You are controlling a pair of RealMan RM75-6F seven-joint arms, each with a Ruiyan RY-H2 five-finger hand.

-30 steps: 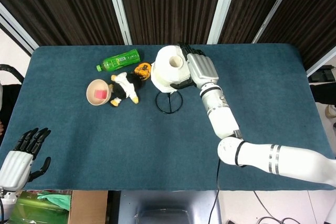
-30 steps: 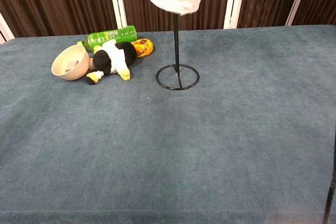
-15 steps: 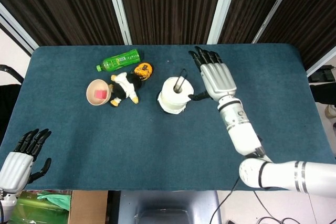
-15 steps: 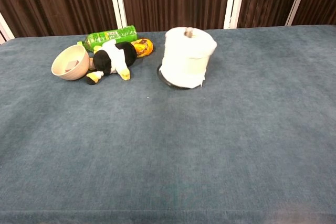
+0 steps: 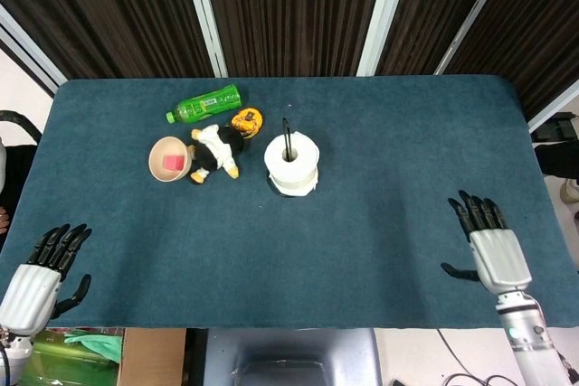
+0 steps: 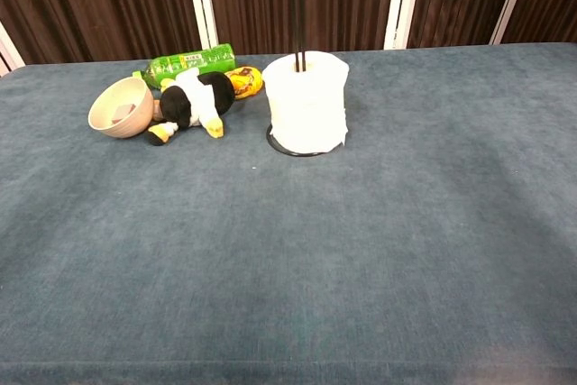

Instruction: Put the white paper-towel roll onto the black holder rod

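Paper-towel roll [image 5: 291,162] stands upright on the blue-green table [image 5: 380,178], threaded over the black holder rod [image 5: 287,136], whose thin top rises out of the roll's core. In the chest view the white roll sits down on the holder's round wire base [image 6: 281,148], a dark arc of which shows at its lower left edge, and the rod passes up beyond the top of the picture.

Both robot hands are well apart from the roll, at the near edge of the table. Seen from the head camera, the right hand [image 5: 488,246] lies back-up at the near right with its dark fingers spread and extended, holding nothing. The left hand [image 5: 41,273] shows at the near left corner, back-up as well, fingers apart and empty. Neither hand appears in the chest view.

To the left of the roll, a black-and-white plush toy [image 5: 216,148] lies on its side, touching a tan bowl [image 5: 169,159] that holds a small pink block [image 5: 173,163]. Behind the toy lie a green plastic bottle [image 5: 204,103] on its side and, just beside it, a small orange object [image 5: 245,120] too small to identify.
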